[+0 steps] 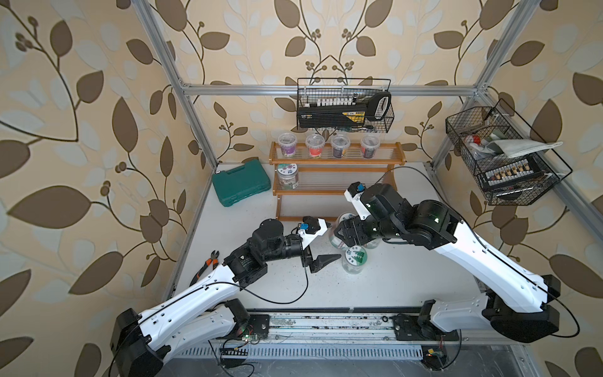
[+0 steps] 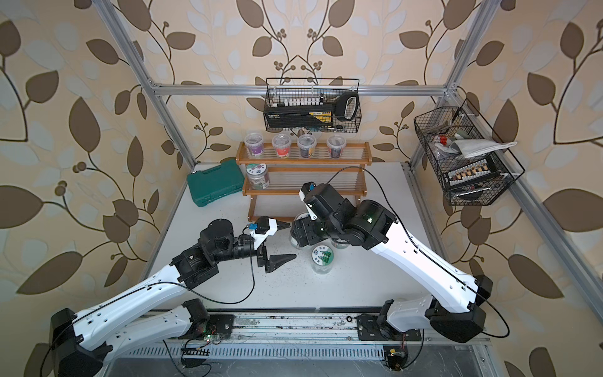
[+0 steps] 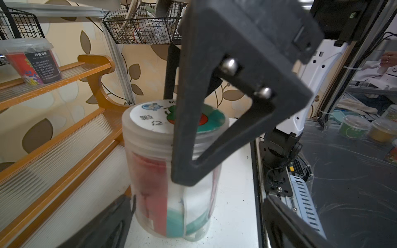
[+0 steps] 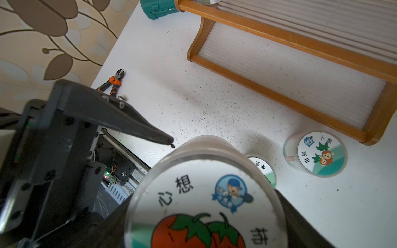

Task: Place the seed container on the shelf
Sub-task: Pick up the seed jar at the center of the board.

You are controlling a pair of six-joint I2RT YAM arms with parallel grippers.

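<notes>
My right gripper (image 4: pixel 204 227) is shut on a clear seed container with a tomato lid (image 4: pixel 204 204), its fingers on either side of the jar. In both top views this jar (image 1: pixel 334 241) (image 2: pixel 295 241) sits just in front of the shelf's lowest tier. The shelf (image 1: pixel 336 160) (image 2: pixel 303 156) is an orange-brown stepped rack at the back of the table. My left gripper (image 1: pixel 326 243) (image 3: pixel 197 232) stands wide open beside the same jar (image 3: pixel 154 171), not touching it. The jar is held up off the table.
Two more jars stand nearby: a tree-lid one (image 1: pixel 355 258) and a radish-lid one (image 4: pixel 315 153). Several cups line the top tier and one jar (image 1: pixel 287 176) the middle tier. A green case (image 1: pixel 241 184), pliers (image 1: pixel 208 261) and wire baskets (image 1: pixel 346 107) (image 1: pixel 502 156) surround the table.
</notes>
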